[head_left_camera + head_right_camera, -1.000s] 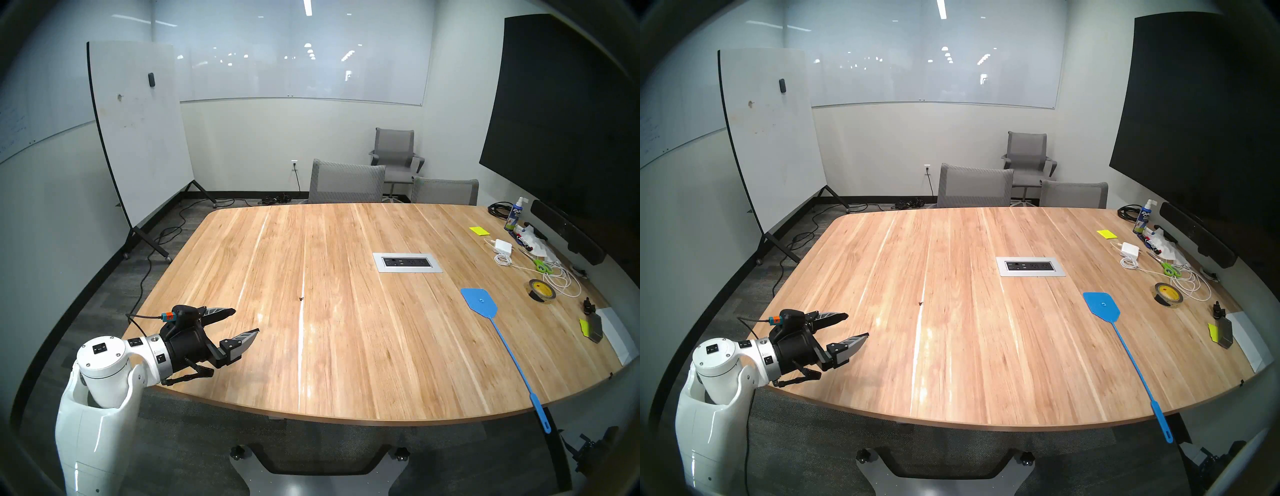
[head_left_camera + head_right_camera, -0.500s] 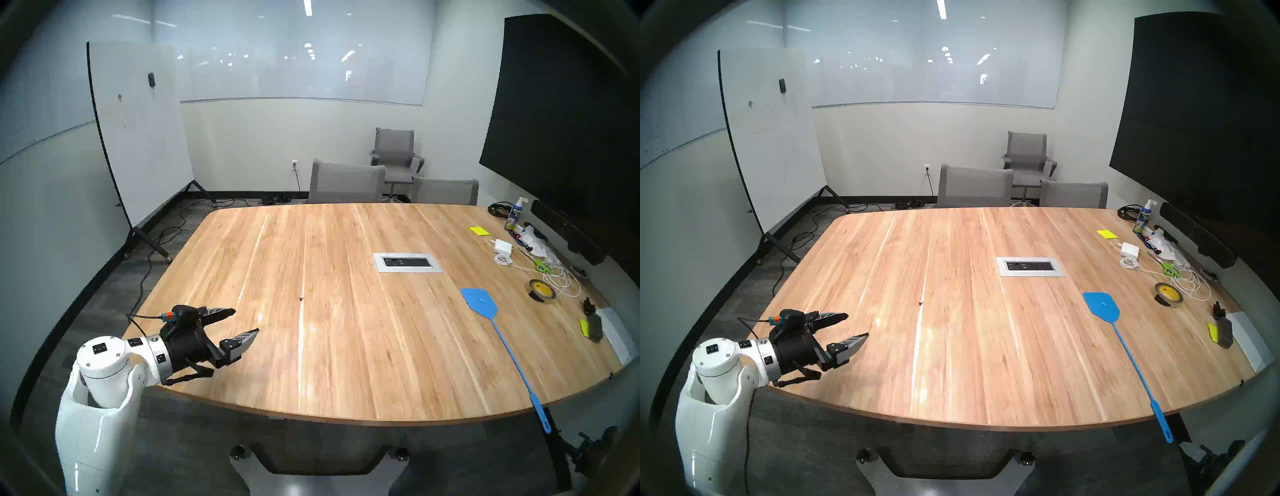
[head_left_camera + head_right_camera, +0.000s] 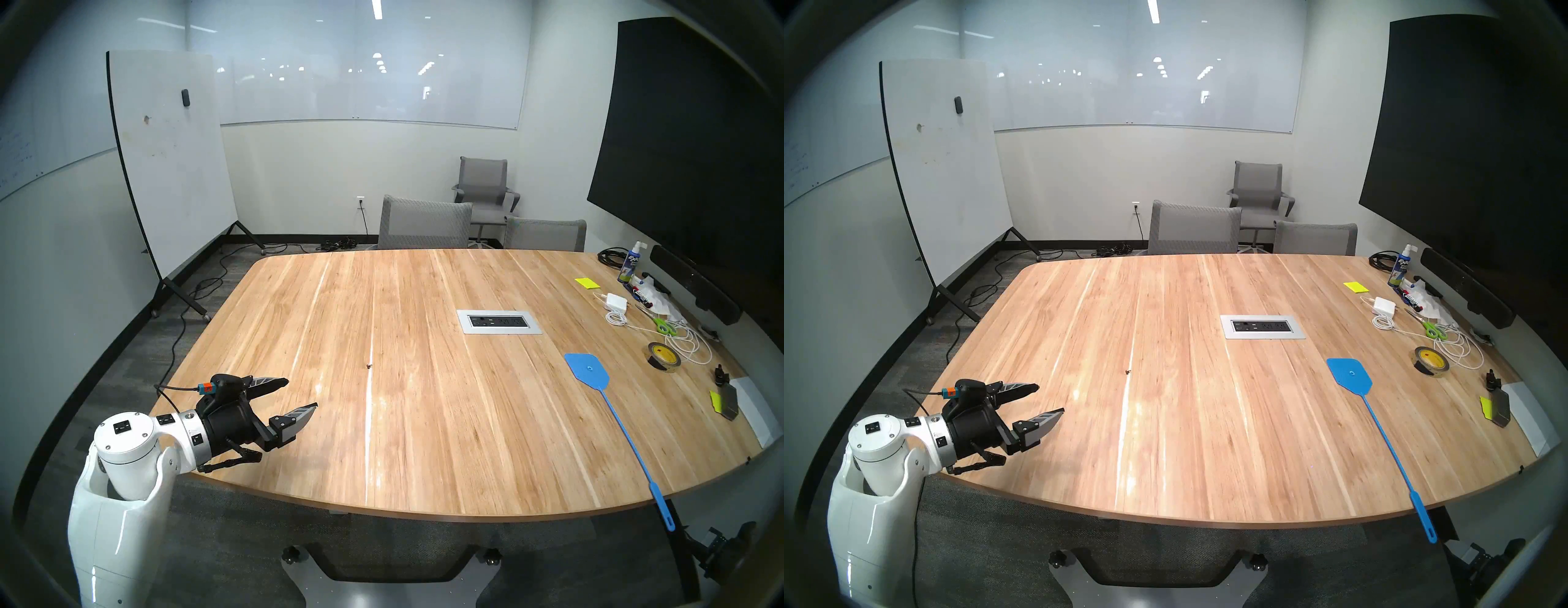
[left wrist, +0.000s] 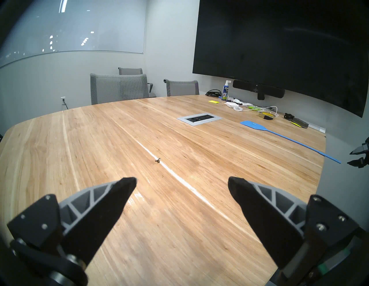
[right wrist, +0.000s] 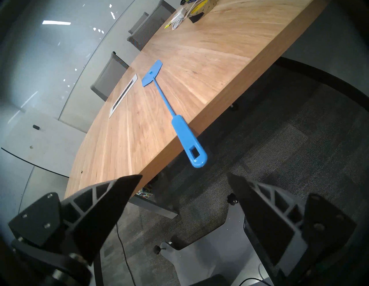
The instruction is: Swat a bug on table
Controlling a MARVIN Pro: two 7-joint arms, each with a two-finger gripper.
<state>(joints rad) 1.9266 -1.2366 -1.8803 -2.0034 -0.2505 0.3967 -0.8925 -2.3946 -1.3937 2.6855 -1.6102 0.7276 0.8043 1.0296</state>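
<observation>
My left tool open, empty; bug on surface just ahead of its fingertips. Right tool open, swatter handle just ahead.

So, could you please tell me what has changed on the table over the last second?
Nothing visibly changed. The bug, the blue fly swatter and the open left gripper are all where they were; nothing has been grasped.

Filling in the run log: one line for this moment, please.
left gripper: open, empty | right gripper: open, near swatter handle | bug: unswatted
</observation>
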